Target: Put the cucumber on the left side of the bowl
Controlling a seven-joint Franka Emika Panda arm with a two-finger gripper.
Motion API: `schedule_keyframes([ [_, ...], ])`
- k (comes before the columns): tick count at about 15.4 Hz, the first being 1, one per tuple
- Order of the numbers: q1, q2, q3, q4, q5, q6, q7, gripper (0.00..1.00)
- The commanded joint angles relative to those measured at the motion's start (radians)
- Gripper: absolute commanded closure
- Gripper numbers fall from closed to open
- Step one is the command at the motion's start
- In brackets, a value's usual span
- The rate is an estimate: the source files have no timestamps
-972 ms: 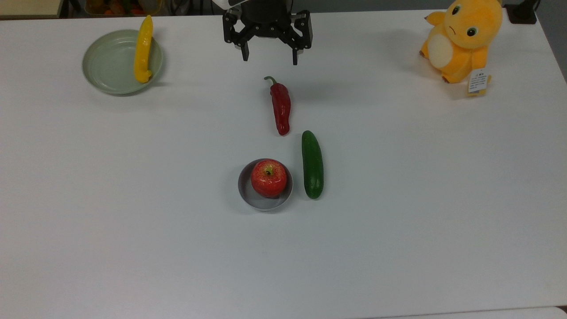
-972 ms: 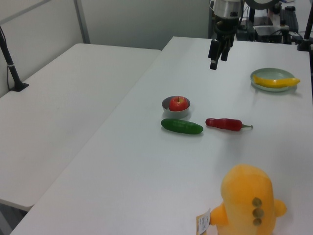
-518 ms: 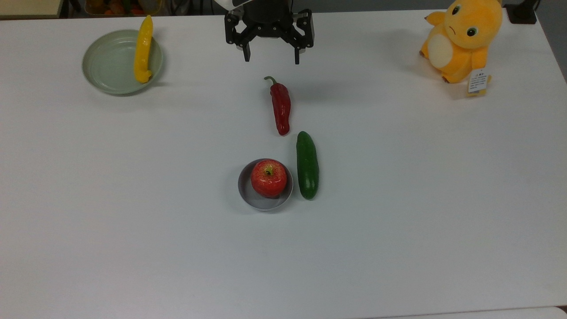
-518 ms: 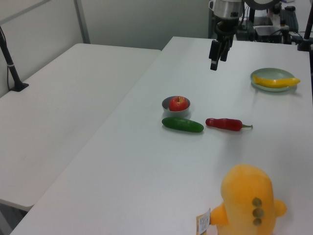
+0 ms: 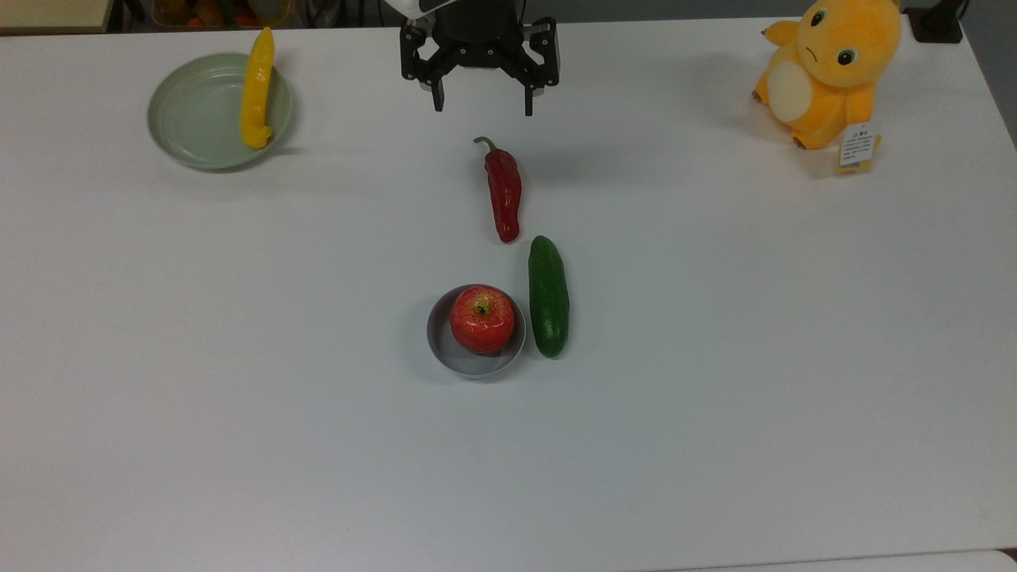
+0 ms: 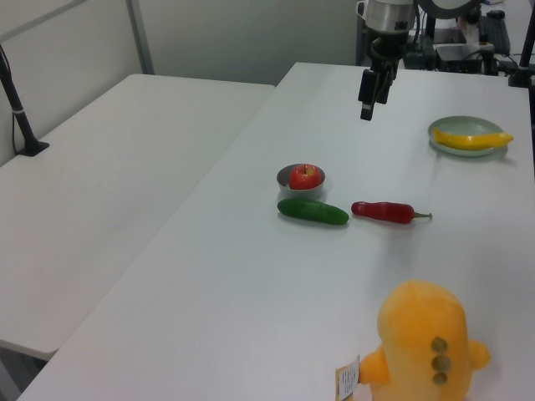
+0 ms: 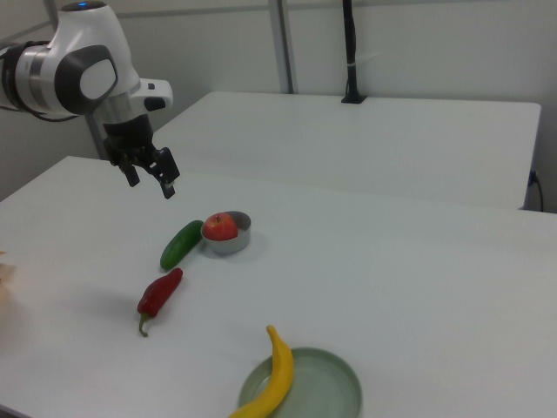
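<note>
a franka panda arm [image 7: 74, 74] in glossy white shell, its rounded joint housings capped with grey discs and ringed by dark seams, with a small blue light glowing at the top of the uppermost joint. a silvery metal collar sits at the wrist in the left view, just above the black hand. the gripper [image 5: 481, 102] is all black (angular linkage bars, small pale screw heads at the pivots), ending in two slim, straight fingers [image 5: 437, 97] with a clear gap between them.
</note>
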Motion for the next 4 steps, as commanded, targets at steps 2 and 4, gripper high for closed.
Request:
schedule_keyframes([
  [2,0.014,-0.014,-0.006,-0.025,-0.037,0.02,-0.016,0.0],
  [4,0.014,-0.014,-0.003,-0.025,-0.049,0.02,-0.014,0.0],
])
